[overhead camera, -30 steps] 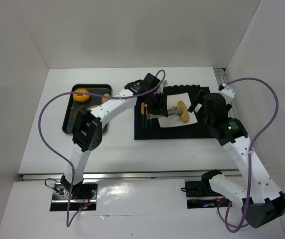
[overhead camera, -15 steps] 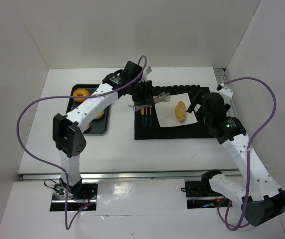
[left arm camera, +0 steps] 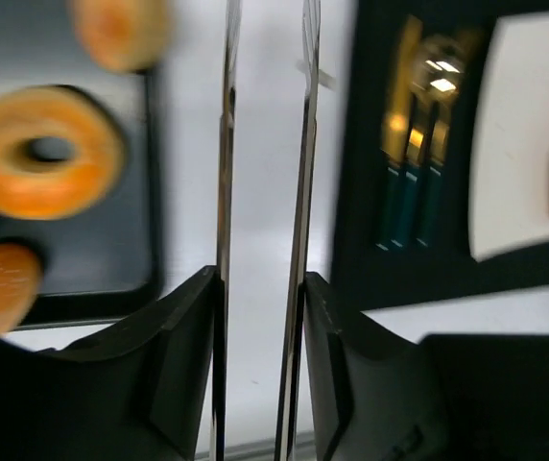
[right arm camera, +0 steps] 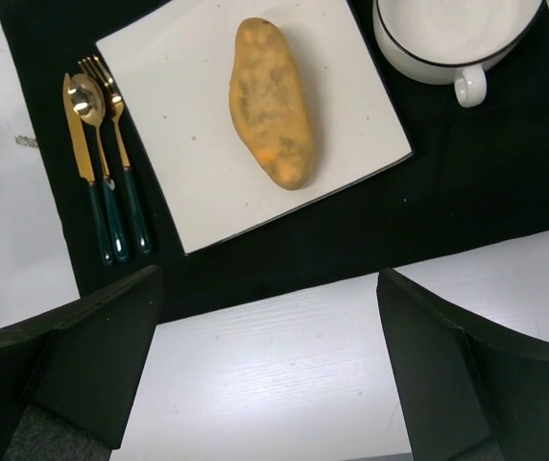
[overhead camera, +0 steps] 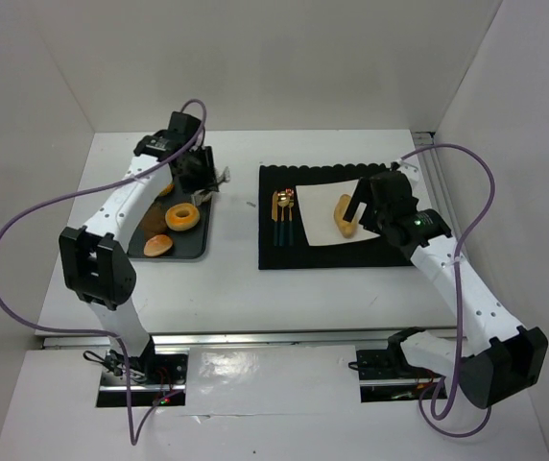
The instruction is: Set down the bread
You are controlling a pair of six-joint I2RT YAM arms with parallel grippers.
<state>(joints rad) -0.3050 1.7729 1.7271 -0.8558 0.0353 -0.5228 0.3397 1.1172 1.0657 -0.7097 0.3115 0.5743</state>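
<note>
The bread point(overhead camera: 345, 213), a long golden roll, lies by itself on the white square plate point(overhead camera: 315, 219) on the black mat point(overhead camera: 322, 255). In the right wrist view the bread point(right arm camera: 273, 101) is near the plate's point(right arm camera: 188, 163) middle. My left gripper point(overhead camera: 201, 181) hangs over the right edge of the dark tray point(overhead camera: 180, 254), shut on metal tongs point(left arm camera: 303, 192). The tong blades stand apart with nothing between them. My right gripper point(right arm camera: 270, 327) is open, above the plate, and holds nothing.
On the tray are a ring doughnut point(overhead camera: 182, 216) and a round bun point(overhead camera: 157, 245). Gold cutlery with dark handles point(overhead camera: 284, 216) lies on the mat left of the plate. A white cup point(right arm camera: 457, 29) stands beyond the plate on the right.
My left arm has swung left with the tongs, from over the plate to the tray, leaving the bread on the plate. My right gripper has shifted a little left, closer to the bread.
</note>
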